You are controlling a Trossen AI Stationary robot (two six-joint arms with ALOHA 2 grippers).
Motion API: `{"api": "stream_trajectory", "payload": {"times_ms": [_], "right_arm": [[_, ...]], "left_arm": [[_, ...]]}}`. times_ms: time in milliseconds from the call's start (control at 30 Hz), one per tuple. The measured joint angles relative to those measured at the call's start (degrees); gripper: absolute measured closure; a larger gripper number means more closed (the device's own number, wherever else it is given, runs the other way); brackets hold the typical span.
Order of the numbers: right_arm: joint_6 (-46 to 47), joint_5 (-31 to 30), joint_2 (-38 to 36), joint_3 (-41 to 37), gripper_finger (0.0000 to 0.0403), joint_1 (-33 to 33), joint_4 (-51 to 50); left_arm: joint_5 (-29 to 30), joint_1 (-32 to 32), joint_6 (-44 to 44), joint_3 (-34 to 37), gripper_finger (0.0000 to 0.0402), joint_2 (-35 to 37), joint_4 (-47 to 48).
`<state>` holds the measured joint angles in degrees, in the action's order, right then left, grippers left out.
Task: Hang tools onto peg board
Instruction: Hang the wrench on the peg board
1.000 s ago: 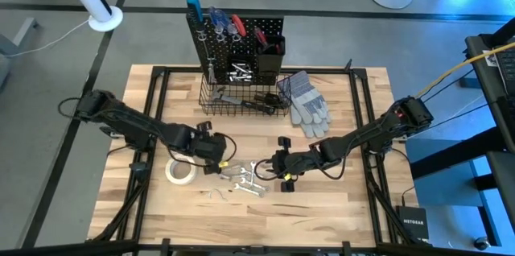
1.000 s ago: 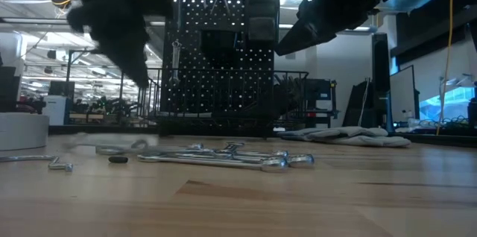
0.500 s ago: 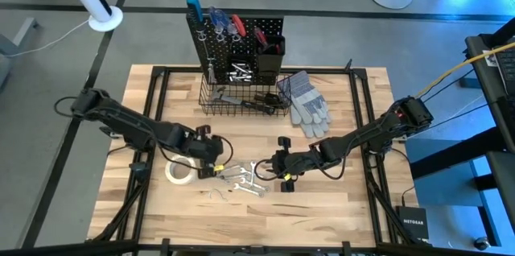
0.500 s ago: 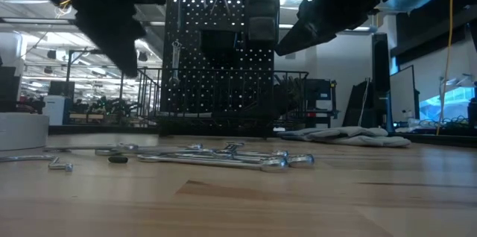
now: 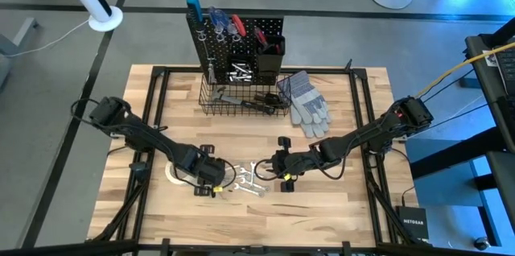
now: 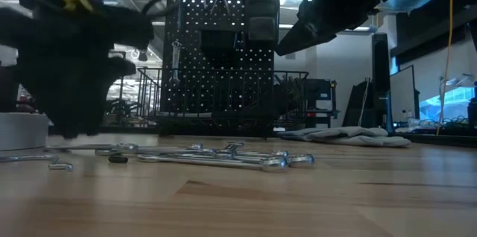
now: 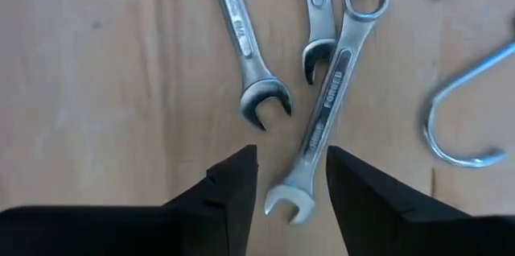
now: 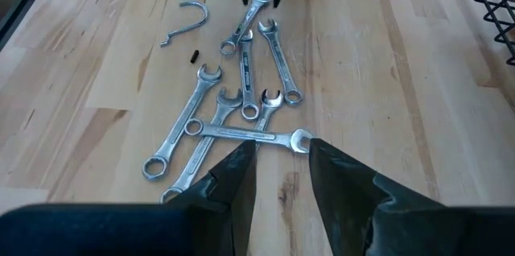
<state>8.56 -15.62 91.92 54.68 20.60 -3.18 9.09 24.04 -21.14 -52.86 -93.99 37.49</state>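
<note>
Wrench (image 7: 323, 111) lies just ahead of my left gripper (image 7: 291, 177), its open end between the spread fingers, its length running slightly slanted away from them.

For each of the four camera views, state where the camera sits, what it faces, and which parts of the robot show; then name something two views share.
High view: above, facing down on the table; both arms show.
Low view: at table height, facing the peg board; arms come in from above.
Left wrist view: faces down at wrenches; left tool open.
Right wrist view: faces wrenches; right tool open.
Shared: both wrist views show the loose hook.
</note>
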Motion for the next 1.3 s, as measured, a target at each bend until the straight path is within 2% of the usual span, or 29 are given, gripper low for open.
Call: {"api": "stream_trajectory", "payload": {"times_ms": [267, 533, 967, 1300], "right_arm": [[0.04, 0.01, 0.0, 0.0, 0.0281, 0.0, 0.02], [0.07, -0.3, 0.0, 0.0, 0.0281, 0.0, -0.02], [0.09, -0.3, 0.0, 0.0, 0.0281, 0.0, 0.0], [0.09, -0.3, 0.0, 0.0, 0.0281, 0.0, 0.0]], "left_arm": [[-3.93, -1.18, 1.16, -0.05, 0.0272, -3.2, -2.38], [-4.8, -2.63, 3.49, -0.22, 0.0281, -4.87, -3.45], [-4.97, -2.83, 4.81, -0.17, 0.039, -5.1, -3.91], [-3.12, -1.97, 3.63, 0.13, 0.0388, -2.09, -3.49]]}}
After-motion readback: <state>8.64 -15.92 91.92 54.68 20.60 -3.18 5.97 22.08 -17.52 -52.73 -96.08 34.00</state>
